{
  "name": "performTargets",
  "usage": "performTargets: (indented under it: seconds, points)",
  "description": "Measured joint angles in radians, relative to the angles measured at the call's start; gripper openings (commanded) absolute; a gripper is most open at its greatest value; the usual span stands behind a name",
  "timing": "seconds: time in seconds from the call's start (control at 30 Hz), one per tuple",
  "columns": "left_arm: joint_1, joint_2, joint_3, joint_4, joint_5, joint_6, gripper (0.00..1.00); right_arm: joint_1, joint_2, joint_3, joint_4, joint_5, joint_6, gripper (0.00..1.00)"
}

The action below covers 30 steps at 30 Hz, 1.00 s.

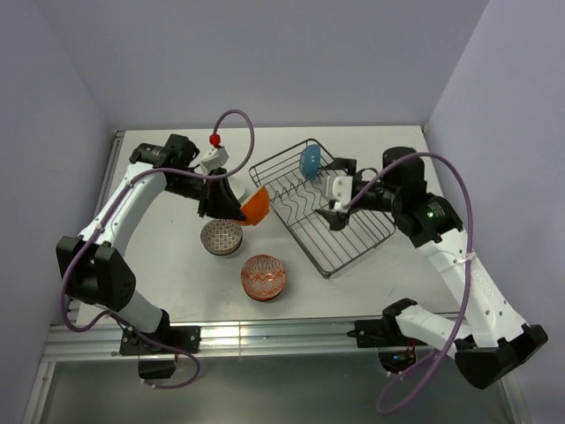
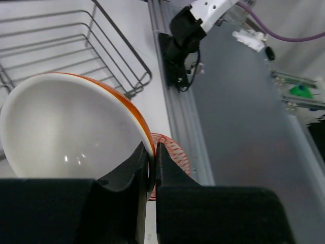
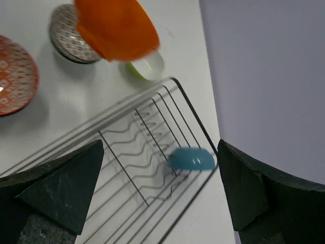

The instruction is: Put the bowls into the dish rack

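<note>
Gripping the glossy orange round bowl [image 1: 256, 207] by its rim alone, aloft just beside the dark wire dish rack [image 1: 289, 223], the left pincer [image 2: 151, 152] risks it pivoting and clipping the wires; the right pincer [image 1: 335, 203] gapes wide.

green bowl [image 3: 150, 66] half hidden, orange bowl [image 3: 117, 28] blurred

Both arms are white shells with black joints. A purple cable [image 1: 237, 111] loops along the left arm [image 1: 124, 199], beside a small red cap [image 1: 213, 140]; the right arm [image 1: 468, 276] shows a green light [image 1: 430, 212]. The left gripper [image 2: 151, 152] is matte black
</note>
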Motion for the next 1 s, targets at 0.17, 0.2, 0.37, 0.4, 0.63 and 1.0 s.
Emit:
performTargets:
  seconds: [0.17, 0.2, 0.37, 0.4, 0.63, 1.0]
  points:
    - [-0.050, -0.006, -0.089, -0.021, 0.023, 0.019, 0.00, 0.169, -0.034, -0.072, -0.004, -0.003, -0.127, 1.00]
    - [-0.064, -0.013, -0.103, -0.022, 0.027, 0.022, 0.00, 0.195, -0.035, -0.074, -0.003, -0.008, -0.144, 1.00]
    - [-0.103, -0.063, -0.133, -0.033, 0.040, 0.026, 0.00, 0.303, -0.030, -0.074, -0.001, -0.029, -0.185, 1.00]
    - [-0.103, -0.073, -0.137, -0.033, 0.043, 0.026, 0.00, 0.327, -0.026, -0.074, 0.000, -0.027, -0.192, 1.00]
    - [-0.116, -0.096, -0.148, -0.036, 0.047, 0.019, 0.00, 0.473, -0.011, -0.133, 0.031, 0.040, -0.229, 1.00]
    - [-0.159, -0.097, -0.152, -0.034, 0.047, 0.015, 0.00, 0.521, 0.011, -0.195, 0.195, 0.140, -0.173, 1.00]
